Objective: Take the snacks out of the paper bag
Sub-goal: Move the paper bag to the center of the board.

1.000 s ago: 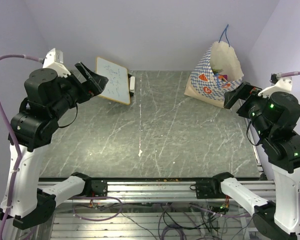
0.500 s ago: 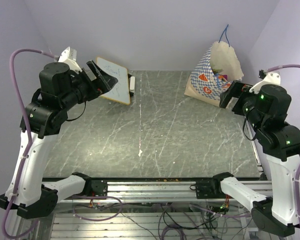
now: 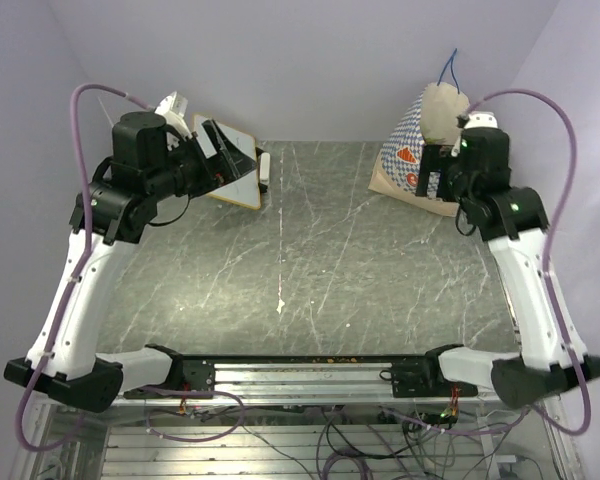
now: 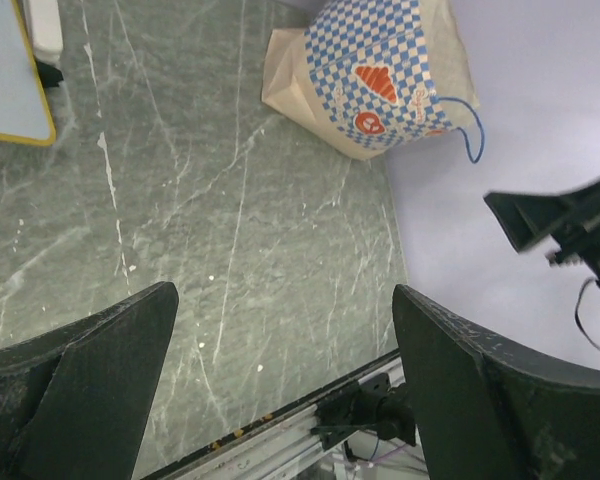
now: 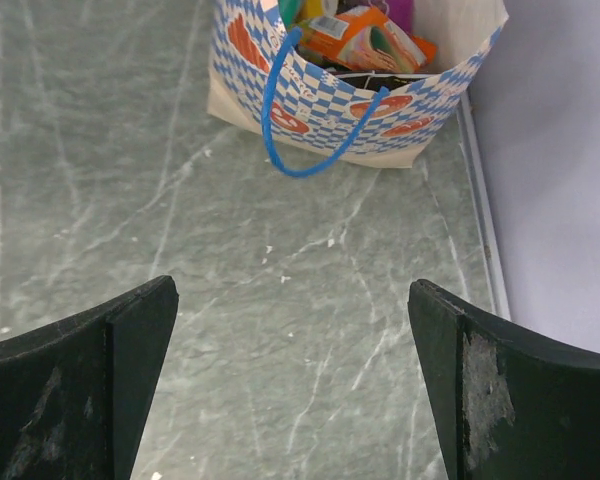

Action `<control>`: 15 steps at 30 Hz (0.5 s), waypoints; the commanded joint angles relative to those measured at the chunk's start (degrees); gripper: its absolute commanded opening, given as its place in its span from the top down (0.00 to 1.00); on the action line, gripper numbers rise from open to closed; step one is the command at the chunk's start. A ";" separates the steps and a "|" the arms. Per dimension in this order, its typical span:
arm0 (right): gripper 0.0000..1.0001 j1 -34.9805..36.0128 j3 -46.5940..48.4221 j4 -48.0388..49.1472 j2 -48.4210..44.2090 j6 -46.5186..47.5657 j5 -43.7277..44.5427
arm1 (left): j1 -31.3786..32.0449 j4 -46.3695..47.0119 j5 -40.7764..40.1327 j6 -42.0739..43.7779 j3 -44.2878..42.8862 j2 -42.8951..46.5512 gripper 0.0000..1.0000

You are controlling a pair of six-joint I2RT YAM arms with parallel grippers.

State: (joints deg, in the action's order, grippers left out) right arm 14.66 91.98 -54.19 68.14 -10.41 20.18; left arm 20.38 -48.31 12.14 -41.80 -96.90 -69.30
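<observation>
One grey marbled table (image 3: pixel 330 260), lilac walls (image 3: pixel 310 70)

Paper bag seen past the right gripper, snacks showing in its mouth

The paper bag (image 5: pixel 325 112) stands on the grey-green marbled table (image 5: pixel 100 180), its blue-and-white checked side with red-orange emblems facing the camera. A blue cord handle (image 5: pixel 267 110) droops in a loop down that side. Inside the bag's mouth lie the snacks (image 5: pixel 355 40): an orange packet with teal on top, a magenta one behind it and a bit of green towards the bag's left edge. The right gripper (image 5: pixel 292 300) hangs on the near side of the bag, apart from it, its two dark fingers (image 5: pixel 90 390) spread wide. Right of the bag is a pale purple wall (image 5: pixel 560 150).
</observation>
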 commanded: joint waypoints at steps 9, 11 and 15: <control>0.14 -2.92 6.30 8.75 17.22 11.49 6.83 | -0.51 -1.90 7.40 3.10 -1.27 -3.42 0.01; 0.18 -3.38 6.57 9.52 18.71 12.40 7.04 | -0.52 -3.91 4.78 4.33 -4.32 -4.54 0.01; 0.31 -3.63 3.82 11.52 19.21 12.62 5.03 | -0.52 -5.34 1.48 5.60 -8.33 -6.32 0.01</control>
State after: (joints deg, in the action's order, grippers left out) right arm 11.46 96.60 -46.33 87.61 0.27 25.69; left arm 20.34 -52.47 16.47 -38.30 -101.19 -74.85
